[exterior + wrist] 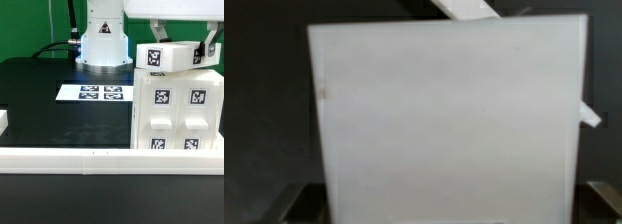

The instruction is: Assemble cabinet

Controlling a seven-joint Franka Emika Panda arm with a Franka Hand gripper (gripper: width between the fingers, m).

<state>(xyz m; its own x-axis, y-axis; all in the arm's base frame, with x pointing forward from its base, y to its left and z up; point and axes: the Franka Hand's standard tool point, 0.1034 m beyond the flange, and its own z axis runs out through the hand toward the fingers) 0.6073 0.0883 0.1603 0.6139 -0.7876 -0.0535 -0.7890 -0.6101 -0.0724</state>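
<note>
The cabinet [178, 112] is the tall white body at the exterior view's right, its front panels marked with square tags. A white tagged top piece [166, 56] lies on top of it, slightly askew. My gripper [186, 42] hangs over that piece, with one dark finger [207, 46] beside its right end. In the wrist view the piece's plain white face [438, 120] fills the picture. My gripper [441, 212] straddles it, and the dark fingers [292, 206] sit against its edges, so the gripper is closed on it.
The marker board [101, 93] lies on the black table behind the middle. The long low white rail [90, 158] runs along the front. The robot base [103, 40] stands at the back. A small white part [3, 122] shows at the left edge.
</note>
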